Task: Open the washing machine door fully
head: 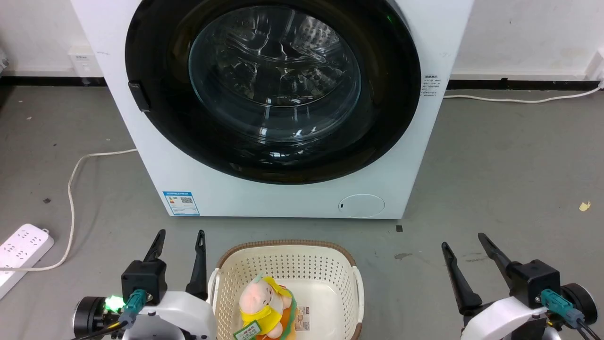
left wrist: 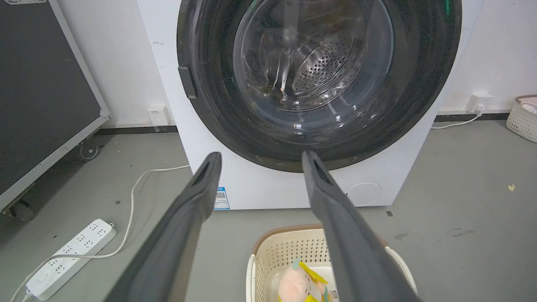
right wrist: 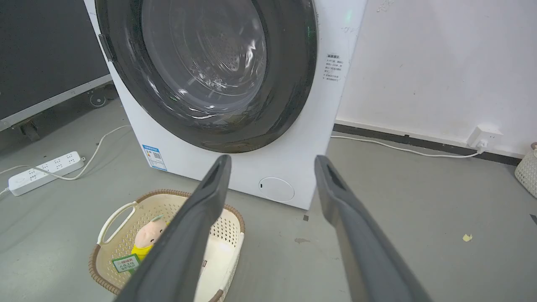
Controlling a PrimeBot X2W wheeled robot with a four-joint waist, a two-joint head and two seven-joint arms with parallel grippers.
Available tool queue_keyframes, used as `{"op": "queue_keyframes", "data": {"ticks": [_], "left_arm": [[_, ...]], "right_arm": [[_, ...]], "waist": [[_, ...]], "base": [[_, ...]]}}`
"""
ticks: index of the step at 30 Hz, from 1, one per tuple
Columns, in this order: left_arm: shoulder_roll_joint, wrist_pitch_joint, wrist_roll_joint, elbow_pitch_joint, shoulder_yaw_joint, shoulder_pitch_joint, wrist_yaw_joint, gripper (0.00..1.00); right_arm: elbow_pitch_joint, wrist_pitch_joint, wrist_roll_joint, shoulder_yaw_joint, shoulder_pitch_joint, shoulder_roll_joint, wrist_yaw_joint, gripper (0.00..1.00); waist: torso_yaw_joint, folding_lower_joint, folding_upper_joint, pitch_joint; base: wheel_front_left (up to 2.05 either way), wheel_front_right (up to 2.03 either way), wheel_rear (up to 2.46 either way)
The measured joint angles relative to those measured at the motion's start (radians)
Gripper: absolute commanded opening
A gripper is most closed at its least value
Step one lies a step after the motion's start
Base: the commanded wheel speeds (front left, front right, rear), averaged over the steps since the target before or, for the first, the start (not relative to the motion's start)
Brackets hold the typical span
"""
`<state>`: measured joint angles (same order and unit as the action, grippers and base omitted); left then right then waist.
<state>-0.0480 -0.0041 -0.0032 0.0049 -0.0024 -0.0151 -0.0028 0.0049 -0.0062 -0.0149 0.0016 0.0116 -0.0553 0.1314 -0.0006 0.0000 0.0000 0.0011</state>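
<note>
Reach empty, wide-spread left hand (head: 181,234) to handle (head: 138,96) on left rim of closed washing machine door (head: 387,94); hook, swing outward. Hold likewise wide right hand (head: 465,237) clear.

The washing machine (head: 283,198) stands on the floor (head: 495,165) with its back to the wall (head: 519,33). The washing machine door (head: 377,118) is set in its front, facing the robot. Low on that front, a sticker (head: 178,203) lies to the left and a filter cover (head: 361,206) to the right. Before the washer sits a basket (head: 283,245) with a plush toy (head: 264,302) in it. The left hand (head: 180,233) hangs just left of the basket, the right hand (head: 465,238) well to its right. A power strip (head: 23,245) lies on the floor at far left.
</note>
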Motion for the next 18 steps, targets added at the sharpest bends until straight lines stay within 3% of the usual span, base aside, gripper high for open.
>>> {"op": "queue_keyframes", "data": {"ticks": [18], "left_arm": [[0.000,-0.042,-0.009,-0.001,-0.018,-0.008,0.000,1.00]], "right_arm": [[0.006,-0.041,-0.068,-0.009,-0.030,0.000,0.000,1.00]], "waist": [[0.002,0.0000,0.0000,0.041]], "base": [[0.00,0.00,0.00]]}}
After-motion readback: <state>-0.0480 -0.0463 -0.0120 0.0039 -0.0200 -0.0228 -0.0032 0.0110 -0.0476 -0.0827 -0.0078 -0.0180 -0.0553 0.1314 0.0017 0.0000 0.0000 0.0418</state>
